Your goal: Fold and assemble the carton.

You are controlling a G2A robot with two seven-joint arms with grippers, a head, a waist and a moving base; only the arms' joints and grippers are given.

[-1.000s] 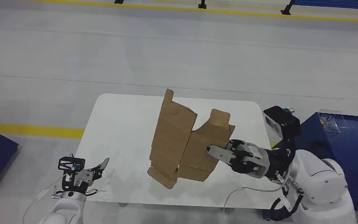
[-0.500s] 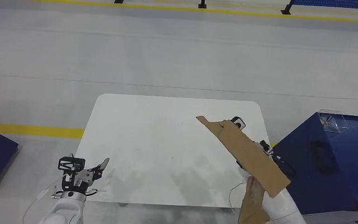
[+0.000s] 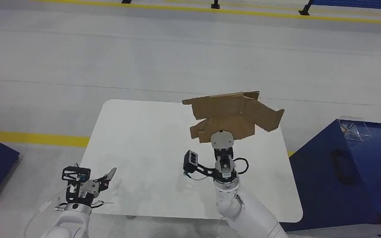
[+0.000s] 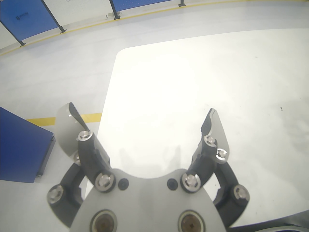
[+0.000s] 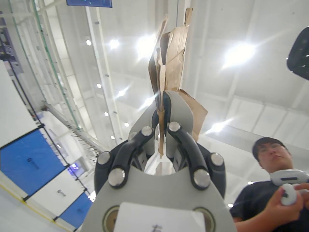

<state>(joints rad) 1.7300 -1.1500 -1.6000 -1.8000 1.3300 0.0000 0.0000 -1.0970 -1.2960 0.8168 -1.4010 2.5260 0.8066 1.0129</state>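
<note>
Top view: the carton [image 3: 232,116] hangs raised over the table's [image 3: 137,154] far side, unassembled; the right gripper [image 5: 162,101] is clamped on its edge; the left gripper [image 4: 141,112] gapes empty by the near left corner; best to lower the carton gently, so both can crease it squarely.

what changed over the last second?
The right hand, shut on the partly folded brown cardboard carton, swung it from the middle of the white table out right, then up over its far side. The left hand stayed open at the near left corner.
</note>
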